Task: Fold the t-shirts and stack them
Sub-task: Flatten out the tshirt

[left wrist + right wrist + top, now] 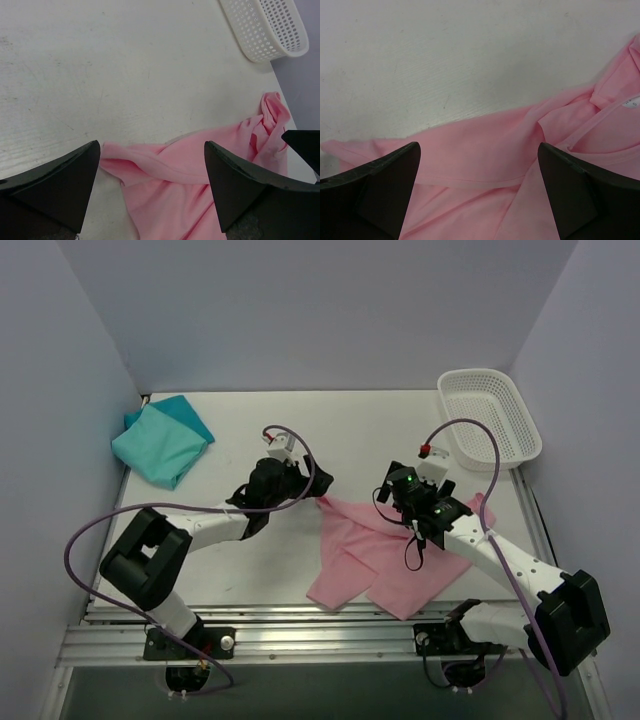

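Three t-shirts and one basket are sitting on the counter [300, 430]. Two teal t-shirts are lying at about ten o'clock in the top view, folded flat, a light one on a darker one, against the left wall, well apart from both arms. They are probably waiting there as the base of the stack. The pink t-shirt [385, 550] is lying crumpled and partly doubled over at about five o'clock, near the front edge, between the two arms. The white mesh basket [490, 415] is standing at two o'clock, out of the way.

The left fingers [55, 185] are hanging spread wide and gripping nothing, straddling the pink shirt's nine-o'clock corner where it is poking onto bare counter. The right fingers [375, 185] are likewise gaping fully and holding nothing, hovering over the shirt's far edge, with a twisted bunch of cloth at their two o'clock. Whether either is touching the cloth I cannot tell.

Each arm is probably lining up on one end of the same edge, so the shirt can be drawn flat. The pink one is not yet folded, and only the two teal ones are stacked.
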Robot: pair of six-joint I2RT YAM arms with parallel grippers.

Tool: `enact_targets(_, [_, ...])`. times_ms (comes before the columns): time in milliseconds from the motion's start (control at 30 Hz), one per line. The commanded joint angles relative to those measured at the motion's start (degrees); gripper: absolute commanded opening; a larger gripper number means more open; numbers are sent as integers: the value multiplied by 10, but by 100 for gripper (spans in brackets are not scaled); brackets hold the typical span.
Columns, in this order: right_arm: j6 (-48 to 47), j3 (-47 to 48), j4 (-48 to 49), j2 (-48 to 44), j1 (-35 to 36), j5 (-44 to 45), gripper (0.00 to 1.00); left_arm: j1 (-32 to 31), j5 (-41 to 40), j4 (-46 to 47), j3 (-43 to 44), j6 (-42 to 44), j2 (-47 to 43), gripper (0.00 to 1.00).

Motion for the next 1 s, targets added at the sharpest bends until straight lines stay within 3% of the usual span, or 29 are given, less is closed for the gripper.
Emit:
enact_targets(0, [10, 17, -14, 5, 7, 27, 100, 3, 37, 39, 9, -14, 33, 94])
enact_targets(433, [14, 10, -25, -8, 8, 43, 100, 6, 46, 69, 25, -23, 114, 94])
enact_targets(633, [15, 11, -27, -5, 8, 44, 100, 8, 54, 96, 32, -23, 143, 100])
enact_targets(700, [16, 11, -31, -7, 9, 45, 100, 8, 58, 104, 36, -24, 154, 90])
enact_targets(733, [19, 11, -35, -9, 9, 48, 100, 9, 63, 110, 41, -25, 165, 78])
enact_targets(800, [25, 10, -42, -14, 8, 56, 100, 10, 73, 122, 51, -29, 186, 64])
enact_targets(833, [29, 8, -44, -16, 9, 56, 100, 11, 81, 129, 55, -30, 194, 43])
enact_targets(900, [39, 0, -47, -18, 8, 57, 100, 14, 93, 130, 73, -35, 209, 23])
enact_targets(933, [42, -1, -48, -20, 9, 56, 100, 15, 96, 131, 78, -38, 221, 3])
enact_targets(967, [48, -2, -51, -21, 10, 54, 100, 16, 98, 133, 83, -41, 225, 2])
